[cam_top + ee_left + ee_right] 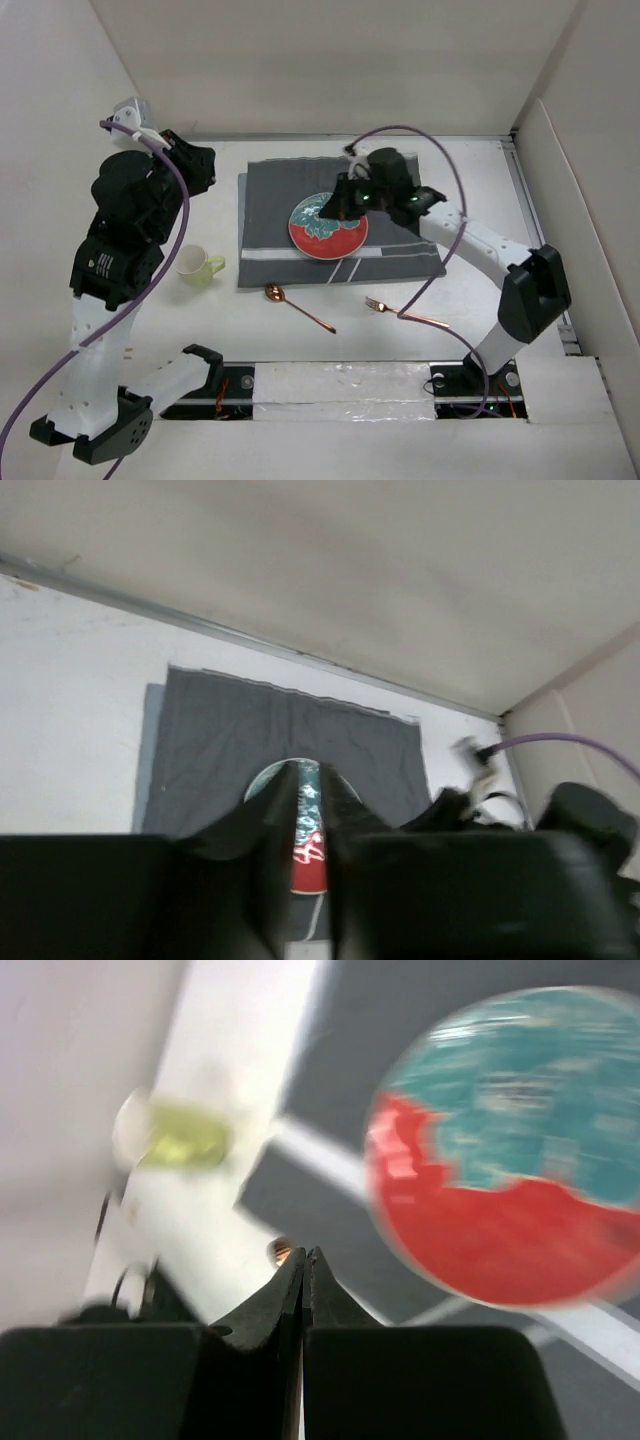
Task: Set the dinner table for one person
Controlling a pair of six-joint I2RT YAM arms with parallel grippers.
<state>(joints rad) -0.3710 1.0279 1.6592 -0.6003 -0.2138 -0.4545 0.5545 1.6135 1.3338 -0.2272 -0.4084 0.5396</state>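
A red and teal plate [328, 228] lies on a dark grey striped placemat [275, 205] on the white dinner table [230, 320]. A yellow-green cup [200, 266] stands left of the mat. A copper spoon [298, 305] and a copper fork [405, 312] lie in front of it. My right gripper [335, 205] hovers over the plate, shut and empty [305, 1253]; its view shows the plate [520, 1190], cup [185, 1132] and spoon bowl [280, 1251]. My left gripper [200, 165] is raised at the far left, its jaws a narrow gap apart and empty [308, 770], with the plate [308, 850] seen through the gap.
White panels wall the table at the back [330, 70], the left and the right [590, 200]. A taped strip [340, 385] runs along the near edge between the arm bases. The right arm's purple cable [440, 180] loops over the mat's right side.
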